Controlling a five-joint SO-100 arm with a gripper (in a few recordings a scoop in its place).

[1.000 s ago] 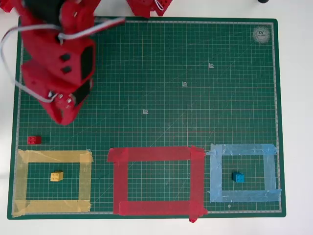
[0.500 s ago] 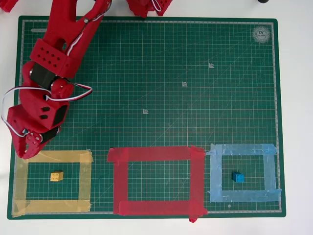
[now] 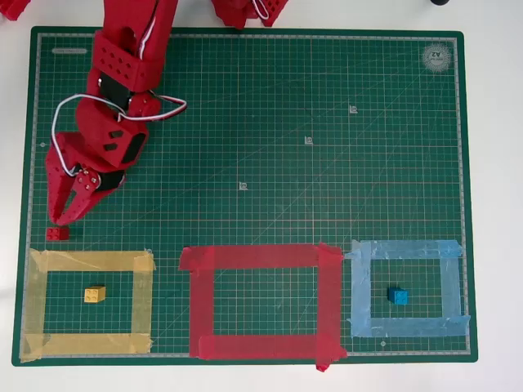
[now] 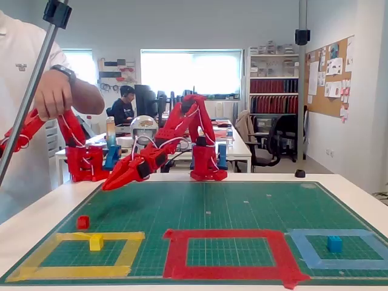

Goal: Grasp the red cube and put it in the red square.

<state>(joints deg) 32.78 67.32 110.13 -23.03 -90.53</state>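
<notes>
The red cube (image 3: 57, 233) is a tiny bright red plastic block with studs on top. It sits flat on the green mat near the mat's left edge in the overhead view, just above the top strip of the yellow tape outline and apart from it. In the fixed view the red cube (image 4: 83, 222) rests upright just behind that outline's far left corner.

The red square (image 3: 261, 256) is a large rectangular outline of wide red tape strips with bare green mat inside. It lies along the mat's lower edge, in the middle, well apart from the cube. In the fixed view the red square (image 4: 225, 234) lies flat at the mat's near edge.
</notes>
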